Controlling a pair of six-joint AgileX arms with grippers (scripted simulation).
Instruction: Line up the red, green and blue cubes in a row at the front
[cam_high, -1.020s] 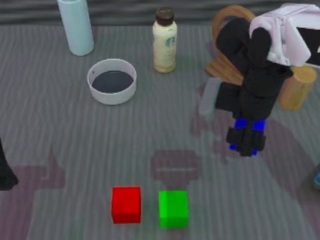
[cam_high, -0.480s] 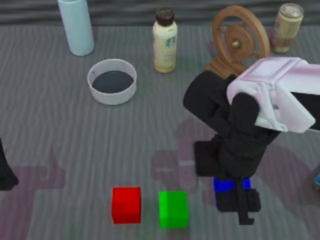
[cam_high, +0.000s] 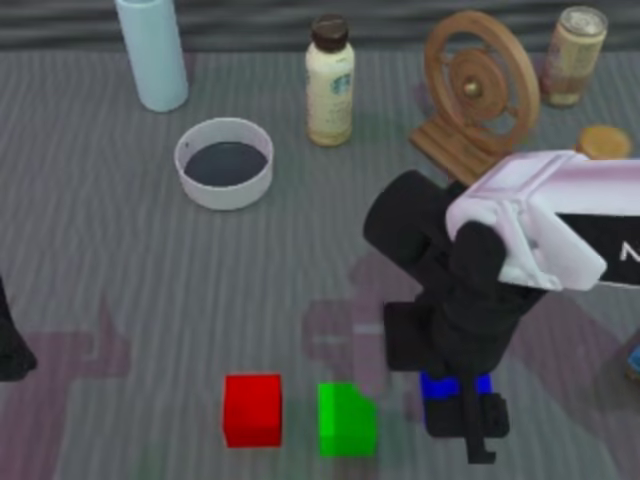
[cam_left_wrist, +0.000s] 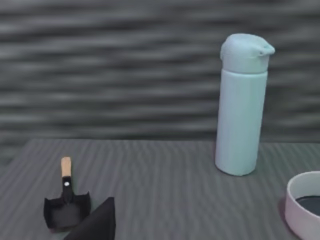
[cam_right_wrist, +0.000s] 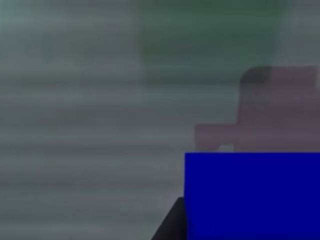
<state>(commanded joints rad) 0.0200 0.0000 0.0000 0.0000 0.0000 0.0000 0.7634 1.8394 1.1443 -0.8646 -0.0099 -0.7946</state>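
Note:
The red cube (cam_high: 252, 408) and the green cube (cam_high: 346, 418) sit side by side on the table near the front edge, a small gap between them. To the right of the green cube my right gripper (cam_high: 466, 420) points down, shut on the blue cube (cam_high: 455, 385), whose top edge shows under the black wrist. In the right wrist view the blue cube (cam_right_wrist: 252, 195) fills the near corner, with one dark finger (cam_right_wrist: 172, 225) against its side. I cannot tell whether it touches the table. My left arm (cam_high: 8, 345) is parked at the left edge.
At the back stand a pale blue bottle (cam_high: 152, 50), a cream bottle (cam_high: 330, 85), a wooden wheel ornament (cam_high: 478, 90) and a can (cam_high: 575, 40). A white bowl (cam_high: 224, 162) sits left of the middle. A small dustpan (cam_left_wrist: 66, 205) lies near the left gripper.
My right arm has swung from the back right to the front, carrying the blue cube down beside the green cube. The red and green cubes and the left arm stayed put.

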